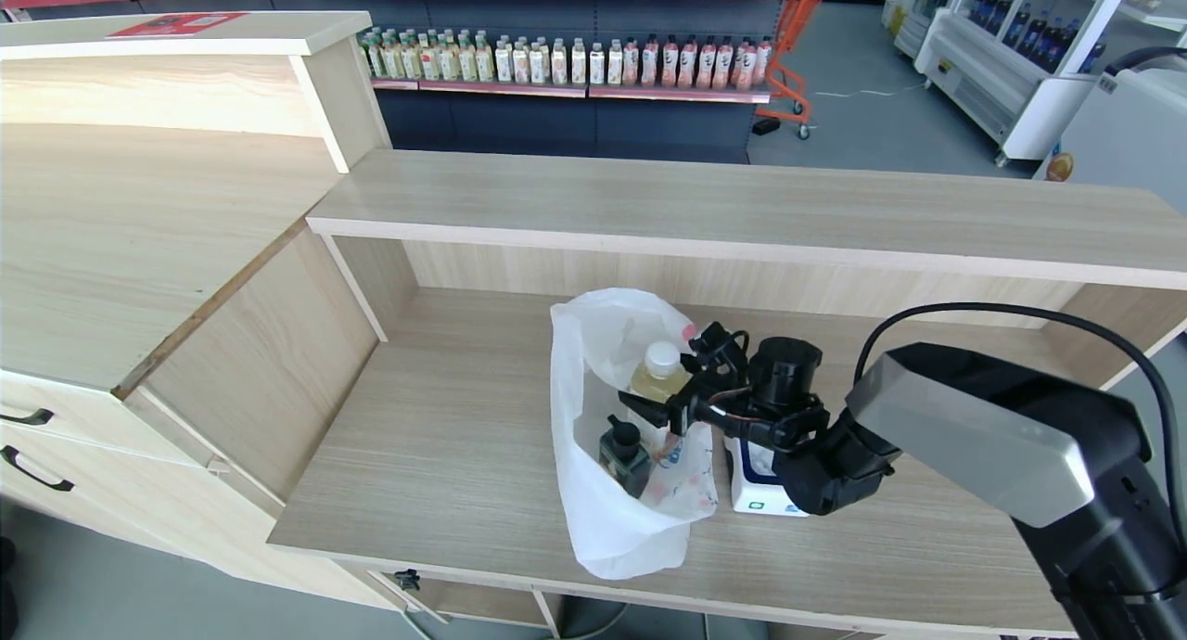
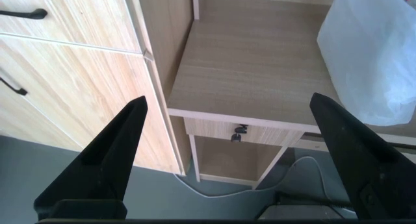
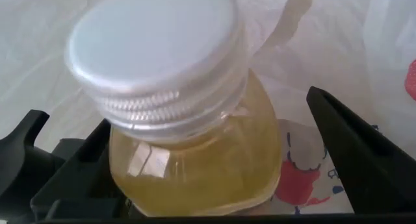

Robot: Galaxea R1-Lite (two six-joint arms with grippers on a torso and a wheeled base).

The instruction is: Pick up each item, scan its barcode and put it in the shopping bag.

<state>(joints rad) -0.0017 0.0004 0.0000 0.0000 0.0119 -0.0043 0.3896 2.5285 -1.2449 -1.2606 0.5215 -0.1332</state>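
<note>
Farthest left we saw pale wooden drawers (image 2: 65,74) with dark handles, set against the bench (image 1: 445,436). The left gripper (image 2: 229,99) hung above the floor just off the bench's front left corner, released, its fingers (image 2: 104,165) spread wide with nothing between them. We noted bare wood grain on that side of the bench.

Near the middle of the bench, towards its front edge, stood the white shopping bag (image 1: 593,492), its mouth gaping upward. Inside it, on the near side, we made out a dark bottle (image 1: 624,454) with a pump top, standing upright. Behind it, at the bag's far side, stood a bottle of yellow liquid (image 1: 660,373) with a white screw cap, also upright and within the bag's mouth.

The right gripper (image 3: 177,102) reached into the bag from the right. We saw it released, its fingers (image 3: 364,159) set well apart on either side of the yellow bottle and not pressing on it. Just beside the bag, under the right arm, sat a white device (image 1: 756,487) on the bench.
</note>
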